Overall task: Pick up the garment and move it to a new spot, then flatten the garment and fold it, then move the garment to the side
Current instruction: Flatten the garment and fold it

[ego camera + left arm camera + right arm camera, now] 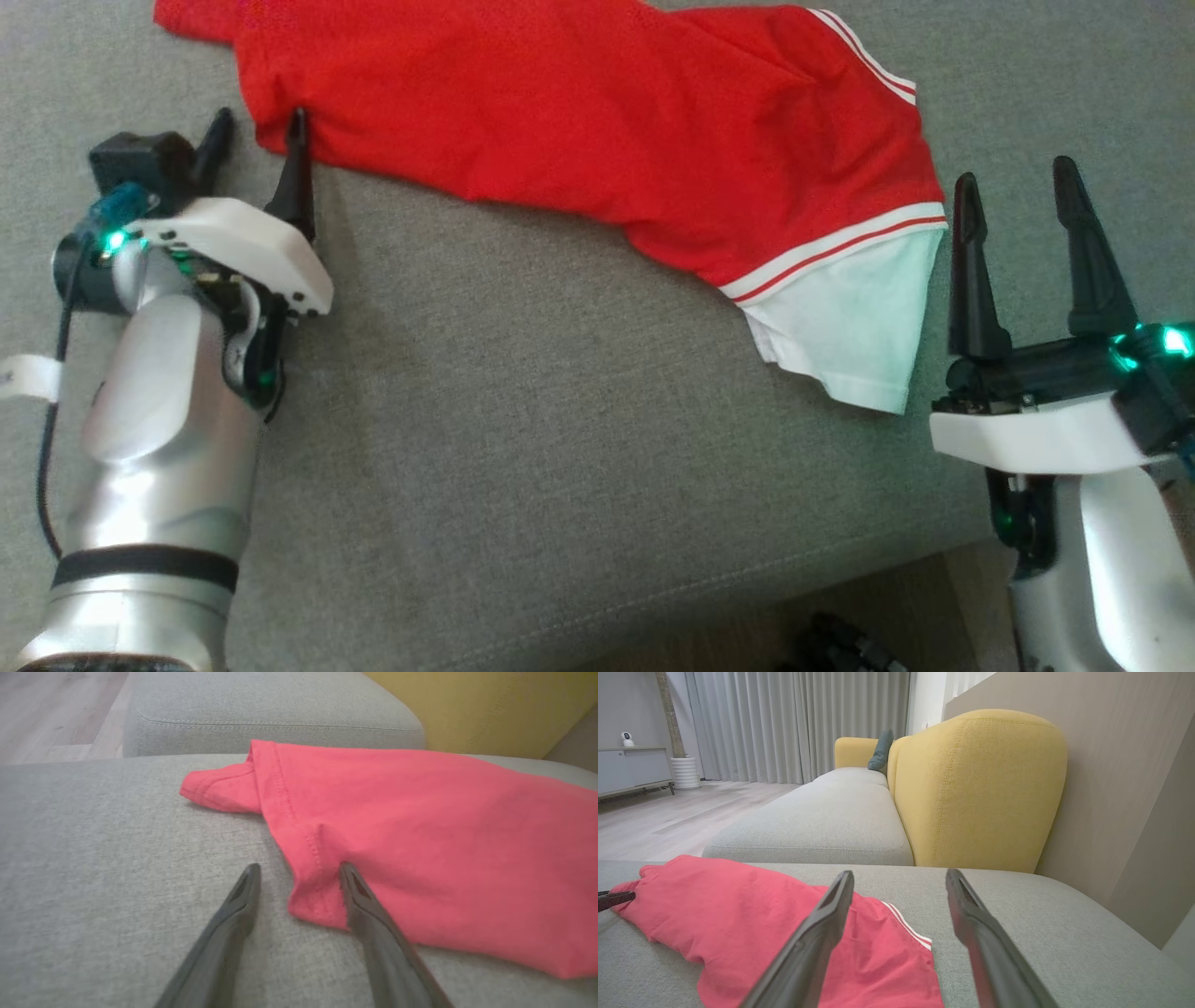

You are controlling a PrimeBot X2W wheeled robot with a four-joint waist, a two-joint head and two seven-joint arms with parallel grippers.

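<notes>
Left gripper [260,121] was spread wide, not gripping anything, one finger resting on the red garment [597,112] with the near corner sitting between the fingers. Right gripper [1015,173] was wide open too, empty, just beside the white end. The garment lay on the grey sofa [523,392], long axis diagonal, red end far left, white-striped end pointing near right.
</notes>
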